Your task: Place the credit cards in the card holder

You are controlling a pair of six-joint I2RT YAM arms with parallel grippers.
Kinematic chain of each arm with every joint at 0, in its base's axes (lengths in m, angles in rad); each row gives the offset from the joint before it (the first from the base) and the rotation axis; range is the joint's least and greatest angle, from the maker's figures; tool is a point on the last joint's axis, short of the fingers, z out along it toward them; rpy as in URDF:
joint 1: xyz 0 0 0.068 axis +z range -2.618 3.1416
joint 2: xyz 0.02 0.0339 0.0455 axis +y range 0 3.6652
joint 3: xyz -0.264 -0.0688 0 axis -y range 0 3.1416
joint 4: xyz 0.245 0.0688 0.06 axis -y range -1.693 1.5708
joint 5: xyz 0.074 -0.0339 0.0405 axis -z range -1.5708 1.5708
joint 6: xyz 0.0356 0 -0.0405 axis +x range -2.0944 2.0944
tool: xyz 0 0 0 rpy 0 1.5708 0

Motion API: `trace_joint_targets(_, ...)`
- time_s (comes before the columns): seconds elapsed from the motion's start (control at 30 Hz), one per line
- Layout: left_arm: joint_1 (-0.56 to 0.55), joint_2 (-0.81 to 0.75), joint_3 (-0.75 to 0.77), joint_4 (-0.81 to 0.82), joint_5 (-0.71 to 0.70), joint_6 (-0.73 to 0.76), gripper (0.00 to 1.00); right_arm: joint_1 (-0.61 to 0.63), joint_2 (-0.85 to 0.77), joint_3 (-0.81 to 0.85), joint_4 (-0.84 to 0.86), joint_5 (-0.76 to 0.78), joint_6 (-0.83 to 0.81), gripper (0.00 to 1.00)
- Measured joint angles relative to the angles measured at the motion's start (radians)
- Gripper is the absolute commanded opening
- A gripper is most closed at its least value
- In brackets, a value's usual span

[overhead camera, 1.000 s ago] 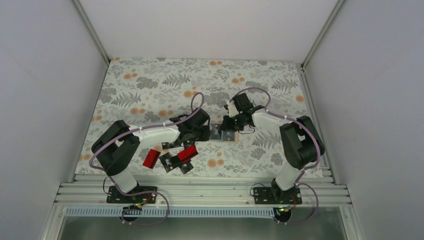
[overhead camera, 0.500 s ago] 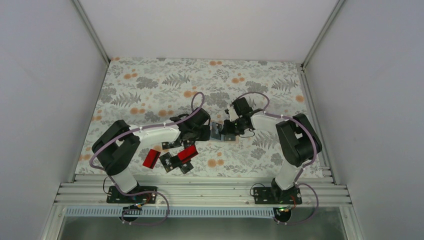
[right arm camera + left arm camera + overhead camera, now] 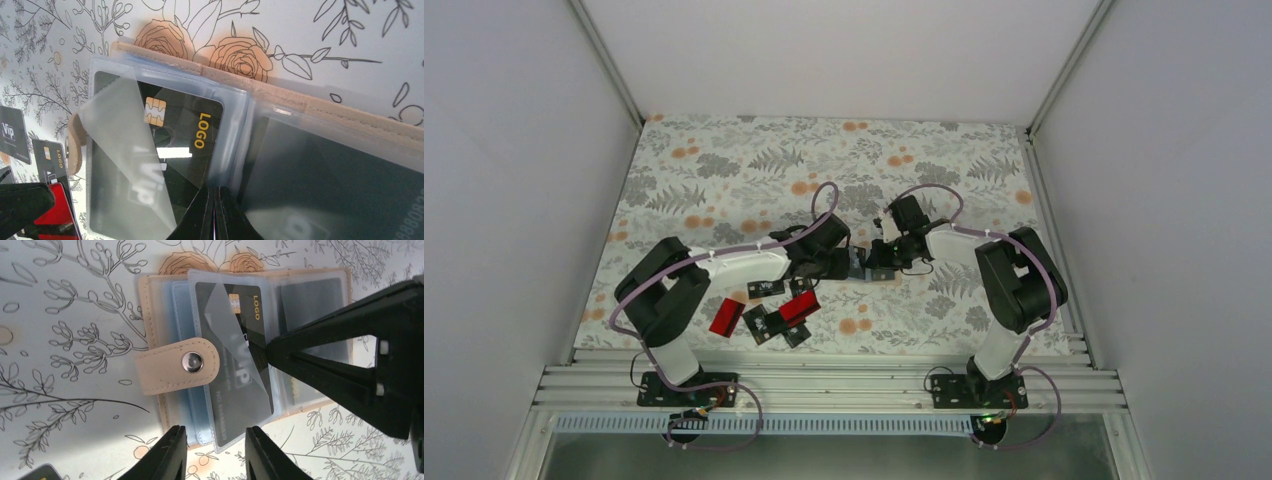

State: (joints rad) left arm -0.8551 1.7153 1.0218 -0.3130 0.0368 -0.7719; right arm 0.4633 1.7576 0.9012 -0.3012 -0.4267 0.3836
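The card holder point(image 3: 175, 365) lies open on the floral cloth, tan outside, light blue inside, with clear sleeves. A black credit card marked LOGO point(image 3: 250, 320) sits in one sleeve, under a loose clear flap. My left gripper point(image 3: 215, 452) is open just short of that card's lower edge, with nothing between its fingers. My right gripper point(image 3: 216, 195) is shut, its tips pressed at the fold between two sleeves point(image 3: 230, 135). From above, both grippers point(image 3: 842, 264) point(image 3: 876, 262) meet over the holder point(image 3: 860, 266). Loose cards, red point(image 3: 725, 316) and black point(image 3: 766, 289), lie by the left arm.
More loose cards show at the left of the right wrist view: a black Vip card point(image 3: 12, 134), a black LOGO card point(image 3: 52, 160) and a red one point(image 3: 57, 215). White walls point(image 3: 524, 200) and an aluminium rail point(image 3: 824, 385) bound the cloth.
The left jaws have opened and the black card stays in the sleeve. The right gripper moved down onto the holder and has stayed shut.
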Motion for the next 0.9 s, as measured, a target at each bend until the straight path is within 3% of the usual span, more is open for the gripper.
trace_joint_targets(0.33,0.0,0.015,-0.012,0.035,0.012,-0.023,0.44,0.0,0.0,-0.002,0.003,-0.004,0.0,0.04)
trace_joint_targets(0.9,0.0,0.081,-0.013,0.118,0.055,-0.034,0.45,0.0,0.0,-0.005,0.01,-0.009,0.0,0.04)
